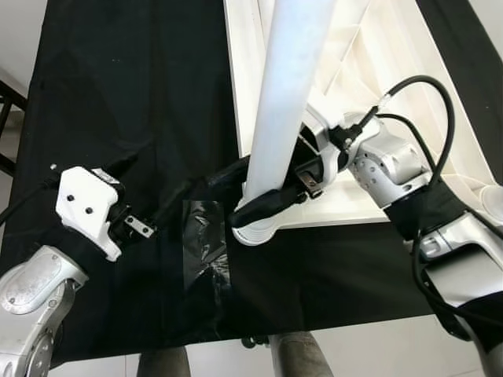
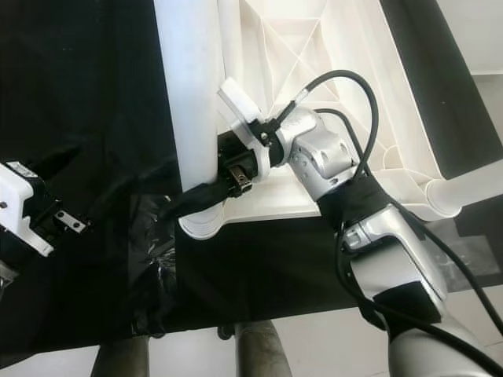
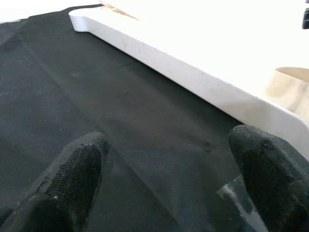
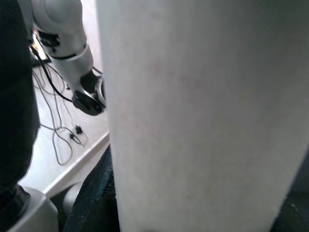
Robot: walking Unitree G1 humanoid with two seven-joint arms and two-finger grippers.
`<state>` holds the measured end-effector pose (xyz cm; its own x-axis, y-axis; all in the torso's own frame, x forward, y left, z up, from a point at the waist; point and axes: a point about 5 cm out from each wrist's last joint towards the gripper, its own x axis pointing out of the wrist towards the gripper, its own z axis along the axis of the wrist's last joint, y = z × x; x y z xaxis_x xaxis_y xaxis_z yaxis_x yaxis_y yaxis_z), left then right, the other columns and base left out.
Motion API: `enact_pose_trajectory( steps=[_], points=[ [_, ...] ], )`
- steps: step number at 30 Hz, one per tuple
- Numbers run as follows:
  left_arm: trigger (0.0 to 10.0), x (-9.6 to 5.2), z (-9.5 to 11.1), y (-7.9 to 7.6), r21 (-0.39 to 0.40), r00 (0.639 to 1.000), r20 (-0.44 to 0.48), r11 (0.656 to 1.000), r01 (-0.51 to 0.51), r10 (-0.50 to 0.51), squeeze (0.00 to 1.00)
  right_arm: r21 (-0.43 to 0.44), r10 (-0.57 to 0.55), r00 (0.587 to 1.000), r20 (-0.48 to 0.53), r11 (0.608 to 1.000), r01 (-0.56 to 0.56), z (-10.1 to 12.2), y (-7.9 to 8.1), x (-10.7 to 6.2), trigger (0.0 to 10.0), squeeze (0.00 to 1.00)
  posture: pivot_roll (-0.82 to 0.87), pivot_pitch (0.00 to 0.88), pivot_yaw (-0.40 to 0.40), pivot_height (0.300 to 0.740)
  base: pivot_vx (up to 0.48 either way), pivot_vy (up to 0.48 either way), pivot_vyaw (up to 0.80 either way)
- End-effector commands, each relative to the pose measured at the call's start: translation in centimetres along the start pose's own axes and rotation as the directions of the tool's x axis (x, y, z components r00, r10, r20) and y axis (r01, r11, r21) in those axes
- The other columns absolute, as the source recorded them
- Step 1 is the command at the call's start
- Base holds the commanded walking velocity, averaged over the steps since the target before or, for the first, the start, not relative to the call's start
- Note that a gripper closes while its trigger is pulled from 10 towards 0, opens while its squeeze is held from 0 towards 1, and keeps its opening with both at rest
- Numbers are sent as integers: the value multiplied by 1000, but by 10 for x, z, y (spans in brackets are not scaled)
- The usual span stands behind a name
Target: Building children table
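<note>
Left gripper point(image 1: 169, 206) low over black cloth point(image 1: 134, 94), fingers point(image 3: 72, 179) spread apart, holding nothing, near edge of white tabletop point(image 3: 193, 72). Crinkled clear plastic sheet point(image 1: 206, 243) flat on cloth just right of it. White table leg point(image 1: 287, 102) standing upright at near corner of upturned tabletop point(image 1: 369, 71), foot in corner socket. Right gripper point(image 1: 263, 206) clamped around leg low down, black fingers on either side of it. Leg close against right wrist camera point(image 4: 203, 116). No readable writing or labels anywhere.

Jaws apart, black cloth point(image 3: 96, 96), white tabletop point(image 3: 203, 53)
</note>
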<state>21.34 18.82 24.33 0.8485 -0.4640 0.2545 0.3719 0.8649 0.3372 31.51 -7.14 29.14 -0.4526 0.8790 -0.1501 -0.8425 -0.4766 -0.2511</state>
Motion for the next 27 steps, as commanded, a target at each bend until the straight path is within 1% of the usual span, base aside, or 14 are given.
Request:
enact_pose_trajectory(
  steps=[1,3,7,9,16,23,24,25,27],
  points=[
    [10000,-3,0,-3,3,1000,-3,1000,18,-18,0,38,-10,985,-175,999,17,-35,5,-1,10000,0,103,433,-136,740,0,0,0],
    [10000,-3,0,-3,2,1000,-3,1000,17,-17,0,-22,-16,977,-214,1000,11,-34,3,1,10000,0,103,433,-136,740,0,0,0],
    [10000,-3,0,-3,1,1000,-4,1000,16,-16,0,-55,-18,972,-236,998,5,-33,4,2,10000,0,98,433,-137,740,0,0,0],
    [10000,-3,0,-3,1,1000,-4,1000,18,-18,0,-79,-15,970,-241,997,-4,-32,7,3,10000,0,96,430,-137,740,0,0,0],
    [10000,-2,0,-3,1,1000,-1,1000,21,-21,0,-78,-17,971,-238,997,-1,-35,13,1,10000,0,96,426,-131,740,0,0,0],
    [10000,-1,0,-3,1,1000,0,1000,25,-25,0,-65,-55,975,-216,997,42,-38,14,-2,10000,0,97,424,-129,740,0,0,0],
    [10000,-1,0,-3,2,1000,0,1000,25,-25,0,-54,-85,975,-205,996,76,-40,15,-1,10000,0,96,421,-135,740,0,0,0],
    [10000,-1,0,-3,4,1000,1,1000,22,-22,0,-37,-153,968,-198,988,149,-43,17,1,10000,0,95,420,-141,740,0,0,0],
    [10000,-1,0,-3,4,1000,1,1000,22,-22,0,-37,-153,968,-198,988,149,-43,17,1,10000,0,95,420,-141,740,0,0,0]
  ],
)
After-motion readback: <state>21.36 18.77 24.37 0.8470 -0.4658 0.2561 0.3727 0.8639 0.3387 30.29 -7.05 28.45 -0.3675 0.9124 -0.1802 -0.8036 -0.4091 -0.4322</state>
